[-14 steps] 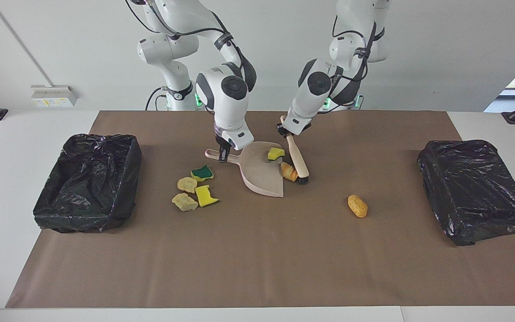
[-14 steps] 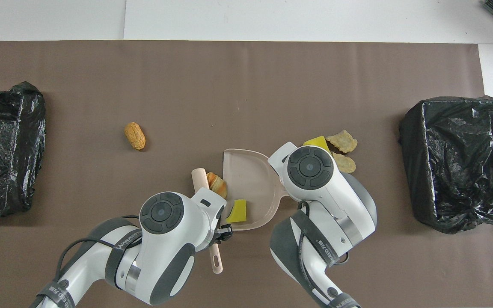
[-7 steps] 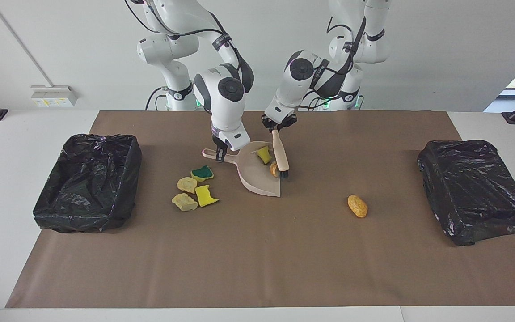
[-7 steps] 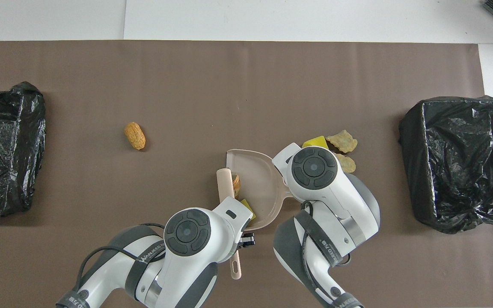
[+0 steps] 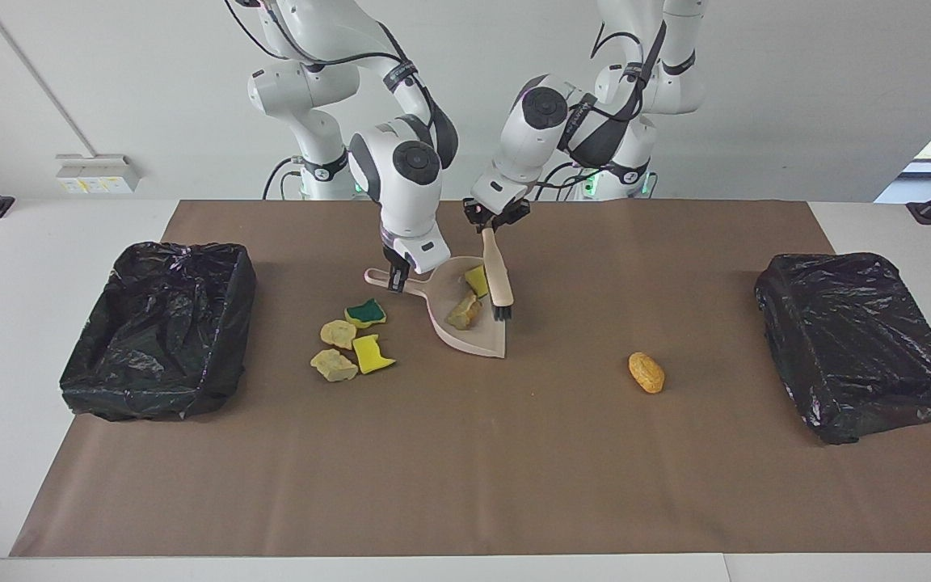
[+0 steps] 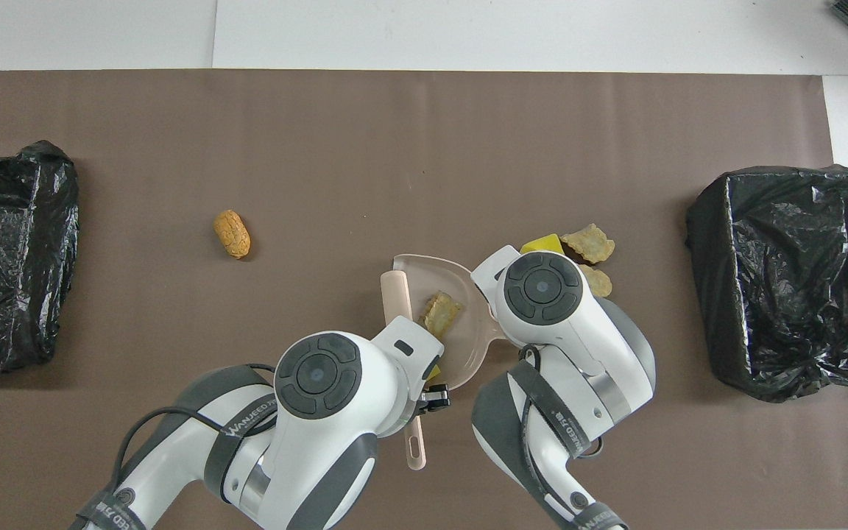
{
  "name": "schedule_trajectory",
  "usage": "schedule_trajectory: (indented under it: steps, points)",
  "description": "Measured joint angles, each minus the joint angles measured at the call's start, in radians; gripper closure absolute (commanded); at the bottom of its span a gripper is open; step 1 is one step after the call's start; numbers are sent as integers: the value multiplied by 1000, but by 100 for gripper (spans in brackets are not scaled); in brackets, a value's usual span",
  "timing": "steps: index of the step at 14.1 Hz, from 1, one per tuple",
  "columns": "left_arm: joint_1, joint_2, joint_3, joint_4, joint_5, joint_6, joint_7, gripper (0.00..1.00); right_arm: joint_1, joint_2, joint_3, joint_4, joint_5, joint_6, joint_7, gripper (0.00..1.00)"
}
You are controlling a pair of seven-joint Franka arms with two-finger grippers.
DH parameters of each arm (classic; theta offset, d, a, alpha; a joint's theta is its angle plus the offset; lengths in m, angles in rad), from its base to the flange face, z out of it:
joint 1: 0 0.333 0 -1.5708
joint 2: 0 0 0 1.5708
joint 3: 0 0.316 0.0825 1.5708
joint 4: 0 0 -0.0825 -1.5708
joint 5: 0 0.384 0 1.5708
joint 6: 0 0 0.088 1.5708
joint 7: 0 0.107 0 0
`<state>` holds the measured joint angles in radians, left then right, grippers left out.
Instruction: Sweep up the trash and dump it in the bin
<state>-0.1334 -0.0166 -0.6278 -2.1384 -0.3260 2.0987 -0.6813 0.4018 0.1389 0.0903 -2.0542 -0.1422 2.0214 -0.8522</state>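
My right gripper (image 5: 397, 279) is shut on the handle of the pale pink dustpan (image 5: 478, 339), which rests on the mat. My left gripper (image 5: 494, 225) is shut on the beige-handled brush (image 5: 500, 275), whose bristles stand at the pan's edge. A yellow sponge piece (image 5: 477, 280) and a bread chunk (image 5: 464, 311) lie in the pan (image 6: 435, 274). Several scraps of trash lie beside the pan toward the right arm's end: a green-topped sponge (image 5: 365, 312), a yellow sponge (image 5: 372, 353) and two tan chunks (image 5: 338, 332) (image 5: 334, 365). A golden-brown chunk (image 5: 646, 372) lies alone toward the left arm's end.
A bin lined with a black bag (image 5: 160, 327) stands at the right arm's end of the brown mat. A second black-bagged bin (image 5: 857, 343) stands at the left arm's end. In the overhead view both wrists hide the grippers and part of the pan.
The left gripper swept the brush across toward the pan, pushing the bread chunk from the mat into it. The pan shifted slightly toward the right arm's end.
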Motion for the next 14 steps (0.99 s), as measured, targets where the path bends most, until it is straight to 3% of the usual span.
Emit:
schedule_trajectory:
  steps: [5,8,11,14]
  points:
    - [178,5,9,4,203,-32,43,100,-4,0,0,-2,0,0,0,100]
    - [335,26,13,16,308,-33,212,100,-28,0,0,-3,1,1,-5,100]
    - [479,106,19,110,410,-33,410,100,-46,1,0,-5,1,3,-8,100]
    - [489,233,111,237,537,-33,561,100,-45,3,1,-13,1,26,-8,100]
